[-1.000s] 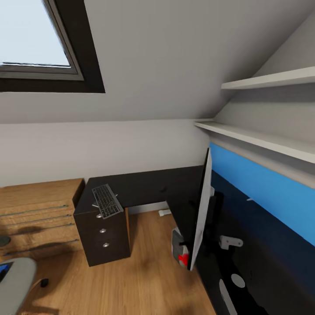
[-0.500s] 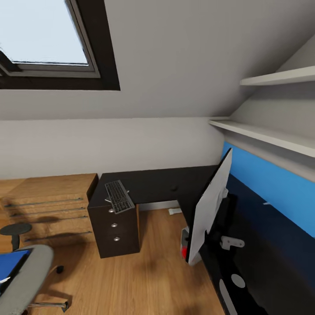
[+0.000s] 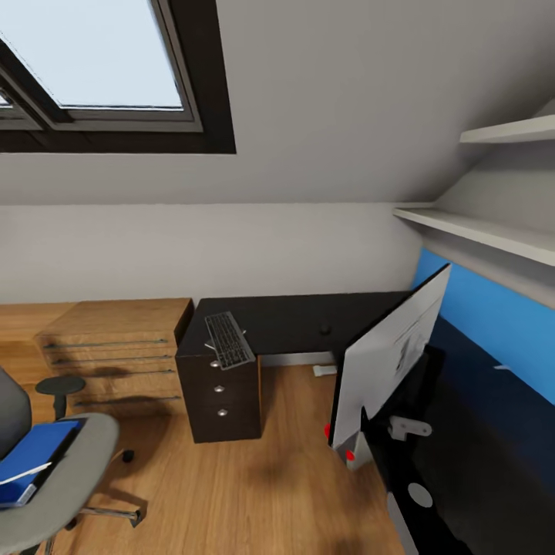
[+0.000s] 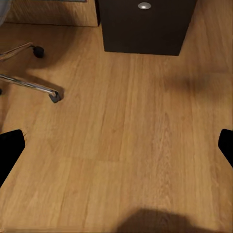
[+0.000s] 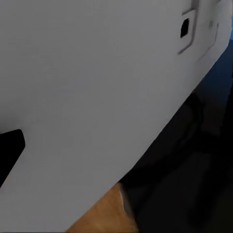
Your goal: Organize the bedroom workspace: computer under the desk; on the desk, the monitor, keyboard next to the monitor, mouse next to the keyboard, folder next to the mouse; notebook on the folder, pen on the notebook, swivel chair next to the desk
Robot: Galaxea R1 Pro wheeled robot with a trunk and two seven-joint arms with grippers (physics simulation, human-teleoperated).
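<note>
The black L-shaped desk [image 3: 293, 320] fills the corner, and the keyboard [image 3: 229, 340] lies over its drawer unit [image 3: 223, 393]. A small dark lump [image 3: 325, 329] on the top looks like the mouse. The monitor [image 3: 385, 351] rises at the desk's right wing, silver back toward me. That back [image 5: 97, 87] sits close before my right gripper [image 5: 116, 150], one finger [image 5: 10, 150] far out. A sliver of the computer [image 3: 357, 456] peeks below the monitor. The folder [image 3: 35, 455] lies on the swivel chair [image 3: 77, 470]. My left gripper [image 4: 116, 145] hangs open over bare floor. The pen lies across the folder; the notebook is out of view.
A light-wood drawer chest [image 3: 116, 343] stands left of the desk. The chair's chrome leg and castor [image 4: 55, 96] lie on the wood floor near the drawer unit [image 4: 143, 24]. White shelves [image 3: 478, 231] and a blue wall panel [image 3: 493, 324] run along the right.
The head view has swung left, so the whole scene has slid right. The swivel chair and the folder have come into view, and more of the monitor's back shows.
</note>
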